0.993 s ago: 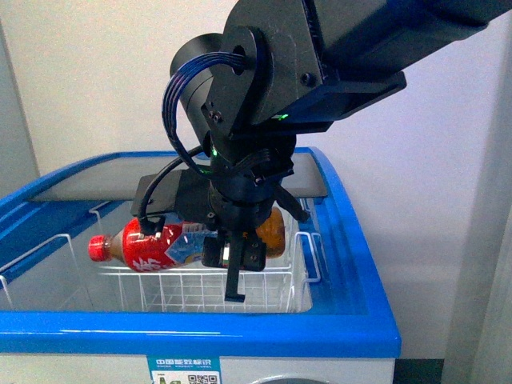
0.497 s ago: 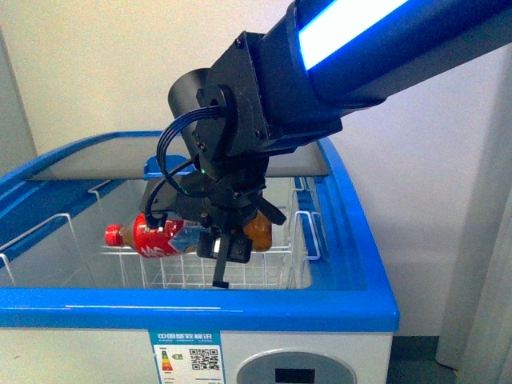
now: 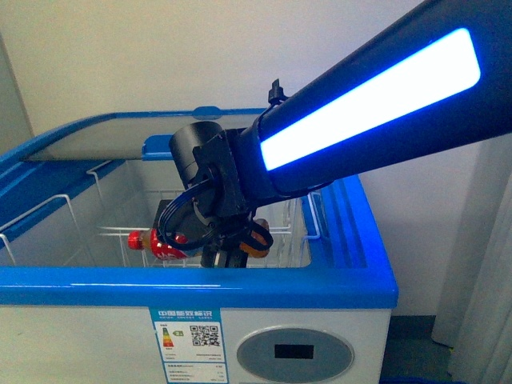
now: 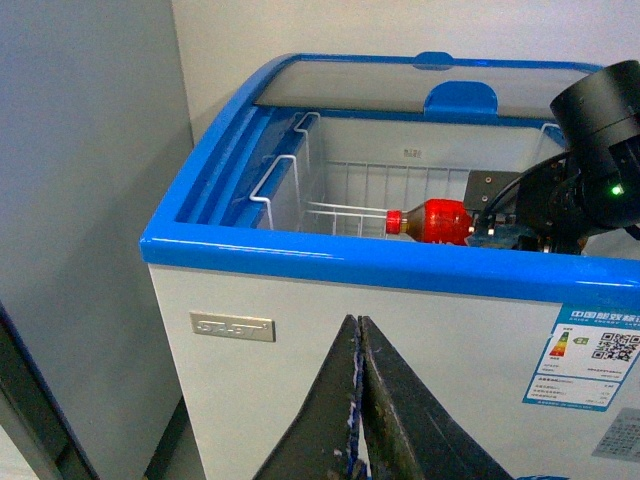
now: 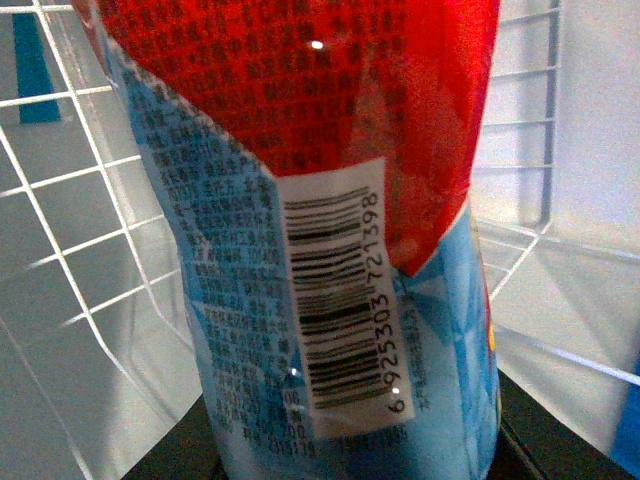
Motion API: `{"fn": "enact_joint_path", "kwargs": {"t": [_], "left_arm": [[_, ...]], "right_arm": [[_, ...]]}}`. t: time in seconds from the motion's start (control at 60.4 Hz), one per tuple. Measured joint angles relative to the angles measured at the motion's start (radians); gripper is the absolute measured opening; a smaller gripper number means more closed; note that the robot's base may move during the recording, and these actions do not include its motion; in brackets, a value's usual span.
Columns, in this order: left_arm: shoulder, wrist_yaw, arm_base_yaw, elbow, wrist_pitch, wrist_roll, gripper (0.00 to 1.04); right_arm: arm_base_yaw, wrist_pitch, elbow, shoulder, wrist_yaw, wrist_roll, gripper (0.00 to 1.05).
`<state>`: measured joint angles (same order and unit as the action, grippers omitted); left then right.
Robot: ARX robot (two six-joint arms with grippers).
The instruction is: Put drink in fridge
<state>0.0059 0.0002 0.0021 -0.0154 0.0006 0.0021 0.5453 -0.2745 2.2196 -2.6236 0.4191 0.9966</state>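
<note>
The right arm reaches down into the open top of the fridge (image 3: 200, 290), the white chest with the blue rim. The right gripper (image 3: 228, 248) is low inside the box, just behind the front rim. Its fingers are closed around the drink (image 3: 164, 242). The drink lies on its side. Its red cap points to the left, and its brown end sticks out on the other side of the gripper.

From the left wrist view, the drink (image 4: 437, 219) is inside the fridge (image 4: 300, 330), right by the white wire basket (image 4: 340, 200). You cannot tell if it touches the wires yet. The right gripper (image 4: 545, 215) is wrapped around the middle of the bottle.

The right wrist view is filled by the drink (image 5: 330, 240). Its red and blue label with a black bar code is very close, and white wires (image 5: 60, 260) sit behind it.

The left gripper (image 4: 358, 420) waits outside, in front of the fridge's white wall. Its two dark fingers are pressed together and hold nothing.
</note>
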Motion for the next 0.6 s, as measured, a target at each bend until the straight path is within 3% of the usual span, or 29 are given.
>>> {"fn": "enact_joint_path", "kwargs": {"t": [0.315,0.497,0.596], "left_arm": [[0.000,0.000,0.000,0.000,0.000,0.000,0.03],[0.000,0.000,0.000,0.000,0.000,0.000,0.03],[0.000,0.000,0.000,0.000,0.000,0.000,0.03]], "right_arm": [[0.012,0.068,-0.059,-0.016,-0.006,-0.033,0.41],[0.014,0.096,-0.118,0.010,-0.032,-0.047,0.80],[0.013,0.110,-0.153,0.054,-0.049,-0.053,0.97]]}}
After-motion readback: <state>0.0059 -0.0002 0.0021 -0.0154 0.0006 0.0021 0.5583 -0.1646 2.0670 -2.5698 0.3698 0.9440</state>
